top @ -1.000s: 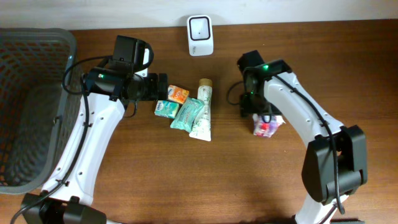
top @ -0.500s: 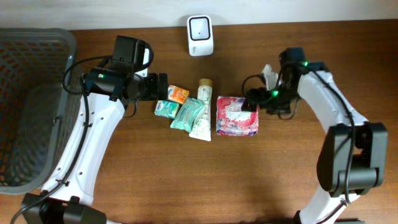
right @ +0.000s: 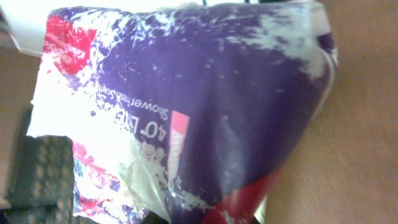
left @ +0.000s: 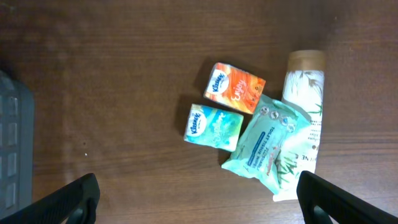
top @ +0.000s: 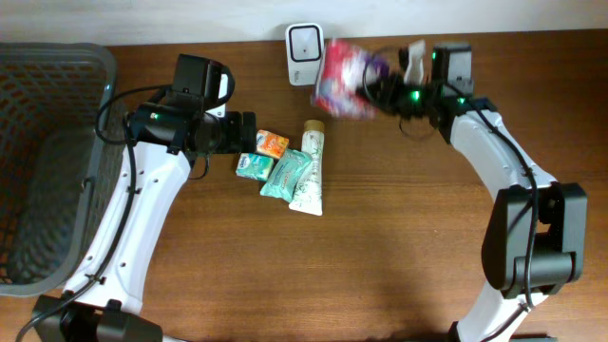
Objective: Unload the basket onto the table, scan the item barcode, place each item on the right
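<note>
My right gripper (top: 388,92) is shut on a purple and pink soft packet (top: 344,68), the item, and holds it in the air just right of the white barcode scanner (top: 306,43) at the back edge. In the right wrist view the packet (right: 186,106) fills the frame and hides my fingers. My left gripper (top: 249,133) hangs open above the table beside a cluster of small packs, with nothing between its fingers (left: 81,196). No barcode is legible on the packet.
An orange tissue pack (left: 235,88), a teal tissue pack (left: 216,127), a green wipes pouch (left: 268,143) and a white tube (left: 305,106) lie together mid-table. A dark mesh basket (top: 95,171) stands at the left edge.
The right gripper closed on the packet, which lay flat on the table half a second ago, and carried it up and back to the scanner. The left arm has not moved.
</note>
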Tool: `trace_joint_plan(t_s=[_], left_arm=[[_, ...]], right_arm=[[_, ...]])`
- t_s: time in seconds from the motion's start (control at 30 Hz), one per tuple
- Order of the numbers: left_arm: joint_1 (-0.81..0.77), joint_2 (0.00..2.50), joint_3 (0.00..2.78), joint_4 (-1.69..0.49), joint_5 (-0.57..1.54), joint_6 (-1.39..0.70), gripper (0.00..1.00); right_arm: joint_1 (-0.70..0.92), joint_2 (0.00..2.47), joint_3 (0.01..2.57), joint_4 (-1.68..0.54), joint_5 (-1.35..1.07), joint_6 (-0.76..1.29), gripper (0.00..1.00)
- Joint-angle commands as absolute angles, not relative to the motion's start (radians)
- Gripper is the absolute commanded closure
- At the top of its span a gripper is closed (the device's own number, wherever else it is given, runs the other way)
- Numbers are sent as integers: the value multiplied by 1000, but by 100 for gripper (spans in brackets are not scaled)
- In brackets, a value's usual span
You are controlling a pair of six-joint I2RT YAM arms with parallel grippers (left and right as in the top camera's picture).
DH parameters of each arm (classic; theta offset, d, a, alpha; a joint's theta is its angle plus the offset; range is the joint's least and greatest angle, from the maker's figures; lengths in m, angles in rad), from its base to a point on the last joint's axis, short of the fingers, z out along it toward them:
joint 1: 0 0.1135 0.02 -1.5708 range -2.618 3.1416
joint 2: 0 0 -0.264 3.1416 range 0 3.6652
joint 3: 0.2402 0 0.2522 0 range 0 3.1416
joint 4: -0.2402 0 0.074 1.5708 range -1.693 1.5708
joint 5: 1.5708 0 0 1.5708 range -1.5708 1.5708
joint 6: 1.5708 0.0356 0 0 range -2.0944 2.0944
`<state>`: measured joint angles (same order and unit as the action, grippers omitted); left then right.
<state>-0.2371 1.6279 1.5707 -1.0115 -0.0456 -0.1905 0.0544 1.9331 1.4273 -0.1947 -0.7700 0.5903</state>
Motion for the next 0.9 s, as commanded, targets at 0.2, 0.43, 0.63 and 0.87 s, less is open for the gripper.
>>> trace_joint_plan(t_s=[0.2,0.43,0.63,0.87], left_arm=[[-237,1627,1572,-1012,-49,-185,1],[-237,1626,1572,-1012,-49,-185,1],[-237,1626,1572,-1012,-49,-185,1],[-237,1626,1572,-1012,-49,-185,1]], right_arm=[[205,2363,2081,5,-602,989,96],[281,2438,2103,-223,-373,981,96],[229,2432,2118,-237,-498,936,96],[-363,2318,2125,-744,-538,936,96]])
